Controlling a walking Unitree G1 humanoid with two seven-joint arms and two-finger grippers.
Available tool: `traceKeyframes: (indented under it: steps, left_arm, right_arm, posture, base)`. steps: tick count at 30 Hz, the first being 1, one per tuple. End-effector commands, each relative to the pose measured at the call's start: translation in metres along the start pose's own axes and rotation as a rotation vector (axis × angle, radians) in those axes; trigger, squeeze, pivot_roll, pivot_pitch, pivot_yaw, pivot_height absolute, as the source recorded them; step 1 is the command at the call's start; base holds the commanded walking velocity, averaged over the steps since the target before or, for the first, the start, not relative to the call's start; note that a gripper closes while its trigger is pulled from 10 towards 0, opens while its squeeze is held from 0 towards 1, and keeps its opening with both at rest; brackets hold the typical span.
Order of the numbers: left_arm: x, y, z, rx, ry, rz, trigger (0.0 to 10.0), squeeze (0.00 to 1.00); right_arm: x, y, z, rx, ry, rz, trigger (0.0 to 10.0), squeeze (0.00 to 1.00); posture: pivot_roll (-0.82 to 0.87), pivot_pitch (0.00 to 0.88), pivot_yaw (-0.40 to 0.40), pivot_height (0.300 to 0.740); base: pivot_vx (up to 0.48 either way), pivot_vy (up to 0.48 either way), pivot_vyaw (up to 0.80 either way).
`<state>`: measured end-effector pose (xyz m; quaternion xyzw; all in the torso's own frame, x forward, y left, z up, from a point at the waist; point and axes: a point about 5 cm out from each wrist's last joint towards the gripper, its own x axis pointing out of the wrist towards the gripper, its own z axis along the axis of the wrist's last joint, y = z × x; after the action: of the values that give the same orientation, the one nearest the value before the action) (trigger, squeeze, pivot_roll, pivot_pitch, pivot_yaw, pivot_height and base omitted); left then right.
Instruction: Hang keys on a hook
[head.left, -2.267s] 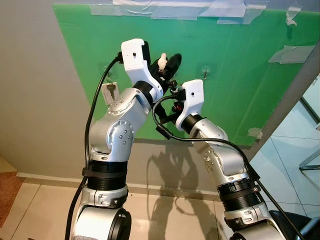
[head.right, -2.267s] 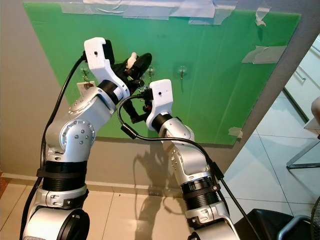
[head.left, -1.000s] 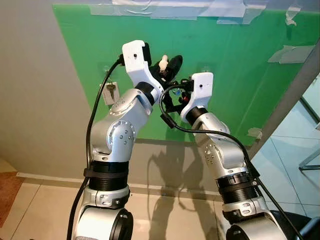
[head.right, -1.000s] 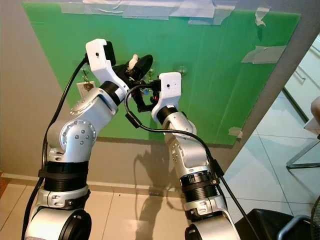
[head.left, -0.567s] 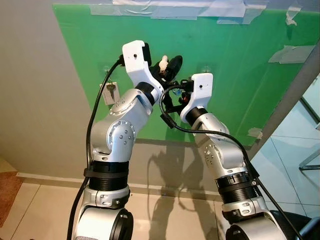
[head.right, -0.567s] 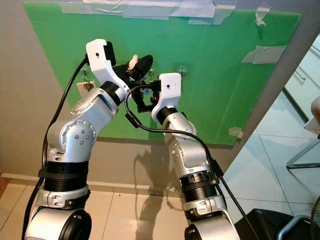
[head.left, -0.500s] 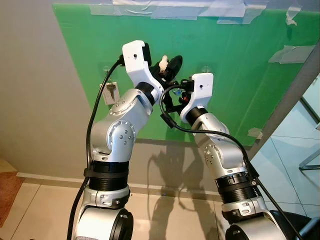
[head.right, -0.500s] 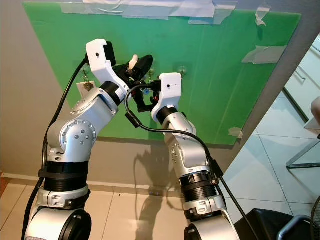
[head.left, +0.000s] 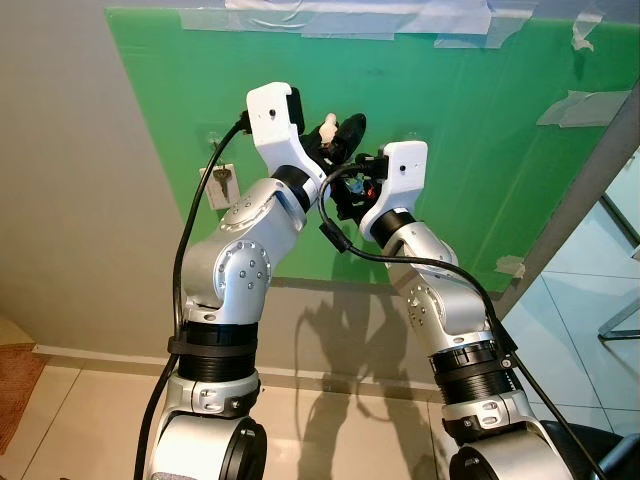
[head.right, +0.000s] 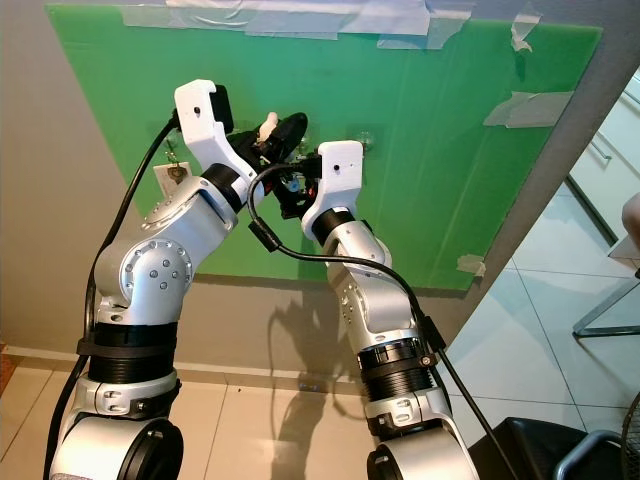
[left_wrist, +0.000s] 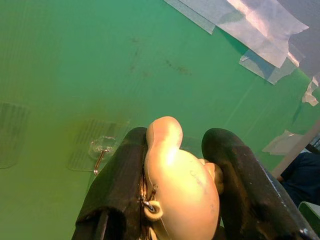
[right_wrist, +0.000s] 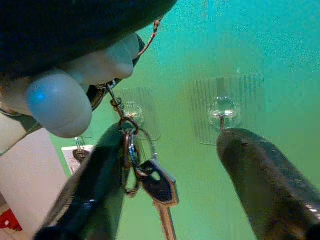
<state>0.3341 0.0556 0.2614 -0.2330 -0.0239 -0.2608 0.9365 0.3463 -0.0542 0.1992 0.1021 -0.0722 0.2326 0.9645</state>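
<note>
Left eye view: both silver arms are raised in front of a green board (head.left: 470, 170) taped to a grey wall (head.left: 70, 180). The left gripper (head.left: 338, 133) sits at about 12 o'clock of the arms' meeting point, right up near the board, and its two black fingers are clamped on a cream-coloured figurine keychain (head.left: 326, 126). The right gripper (head.left: 352, 190) is just below it, at roughly 5 o'clock from the left gripper's tips.

In the left wrist view the figurine (left_wrist: 177, 182) is pinched between the black fingers (left_wrist: 120, 190), and a clear adhesive hook (left_wrist: 100, 155) on the board lies close beyond the fingertips.

In the right wrist view the right gripper's fingers (right_wrist: 265, 185) stand wide apart, holding nothing. The keys (right_wrist: 155, 192) hang on a ring and short chain beneath the figurine, dangling in the gap between those fingers, close against one finger; whether they touch it cannot be told. Two clear hooks are stuck on the board behind: one (right_wrist: 134, 114) behind the key ring, another (right_wrist: 222, 112) beside it near the far finger. The keys are not yet on either hook.

At 9 o'clock from the left gripper, in the left eye view, a tagged key (head.left: 219, 184) already hangs on a hook at the board's edge.
</note>
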Motion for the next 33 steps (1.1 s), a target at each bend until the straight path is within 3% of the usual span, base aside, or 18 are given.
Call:
traceKeyframes:
  steps: [1,33]
  left_arm:
    - [0.0005,-0.013,0.0034,-0.013,-0.018,-0.046,0.0,0.0]
    - [0.0011,-0.0088,0.0039,0.024,-0.019,-0.025,0.0,0.0]
  right_arm:
    - [0.0013,0.0005,0.0027,-0.002,-0.01,0.0,0.0,0.0]
    - [-0.0003,-0.0027,0.0028,-0.014,-0.018,-0.018,0.0,0.0]
  posture:
    - [-0.09,0.0,0.019,0.74]
    - [-0.09,0.0,0.024,0.74]
  base:
    - [0.0,0.0,0.0]
    - [0.0,0.0,0.0]
